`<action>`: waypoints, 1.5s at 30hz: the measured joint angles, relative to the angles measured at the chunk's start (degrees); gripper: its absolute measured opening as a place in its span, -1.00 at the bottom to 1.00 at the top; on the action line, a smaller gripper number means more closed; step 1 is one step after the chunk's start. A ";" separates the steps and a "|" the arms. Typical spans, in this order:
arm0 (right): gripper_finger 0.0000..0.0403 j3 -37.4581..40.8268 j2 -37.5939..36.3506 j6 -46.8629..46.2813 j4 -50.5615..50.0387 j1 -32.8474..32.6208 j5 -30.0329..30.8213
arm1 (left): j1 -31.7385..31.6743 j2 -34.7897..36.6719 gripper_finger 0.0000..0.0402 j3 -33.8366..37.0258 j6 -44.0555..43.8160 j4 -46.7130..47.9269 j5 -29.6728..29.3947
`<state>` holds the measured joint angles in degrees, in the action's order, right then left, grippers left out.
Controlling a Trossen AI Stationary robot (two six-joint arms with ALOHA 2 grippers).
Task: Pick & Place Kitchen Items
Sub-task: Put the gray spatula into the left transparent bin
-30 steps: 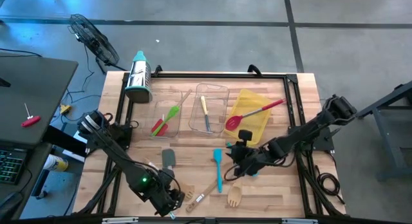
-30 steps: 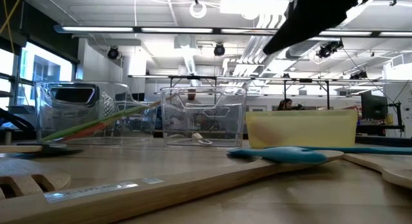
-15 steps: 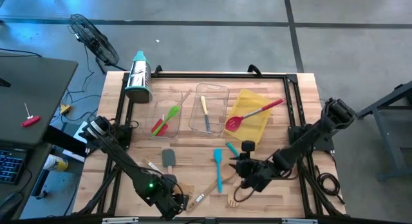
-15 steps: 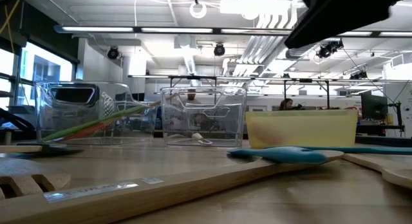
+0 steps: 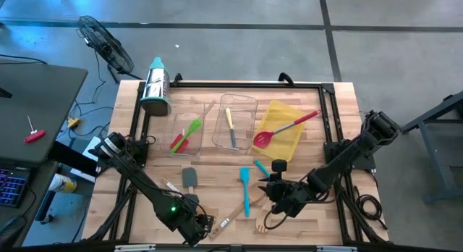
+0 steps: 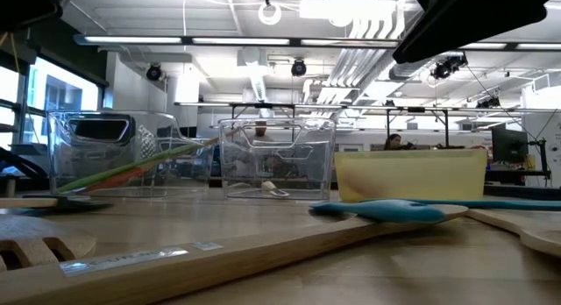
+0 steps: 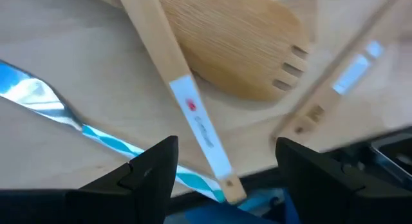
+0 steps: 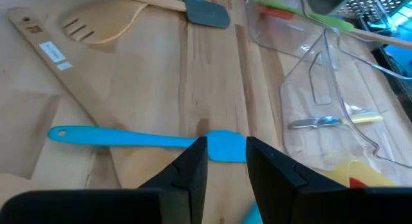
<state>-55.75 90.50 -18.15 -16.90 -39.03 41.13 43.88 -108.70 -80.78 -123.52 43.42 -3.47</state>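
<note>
Lying near-centre on the table [image 5: 318, 93], your teal spatula [image 5: 245, 188] runs lengthwise near-to-far, blade far. Right gripper [image 5: 273, 198] hovers beside it, apparently empty, fingers narrowly parted; left gripper [image 7: 222, 161] gapes over wooden utensils [image 7: 235, 53].

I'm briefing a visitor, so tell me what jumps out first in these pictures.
The red spoon lying across the yellow bin at the table's far right catches the eye first. Next comes the teal spatula on the bare wood mid-table, with the right gripper just beside it. The left gripper sits open at the near edge over the wooden utensils.
</note>
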 joint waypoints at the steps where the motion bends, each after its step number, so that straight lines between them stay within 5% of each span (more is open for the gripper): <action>1: -0.51 0.00 0.00 0.02 0.02 0.00 -0.29 | 0.02 -0.01 0.27 0.01 0.00 0.39 0.01; 45: -0.51 2.40 -0.07 0.22 0.65 0.02 -3.96 | -0.04 -6.93 0.24 -0.21 0.04 -1.52 2.36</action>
<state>-53.34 90.43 -17.93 -16.25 -39.00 37.17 43.83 -115.63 -80.99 -123.49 41.90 -1.11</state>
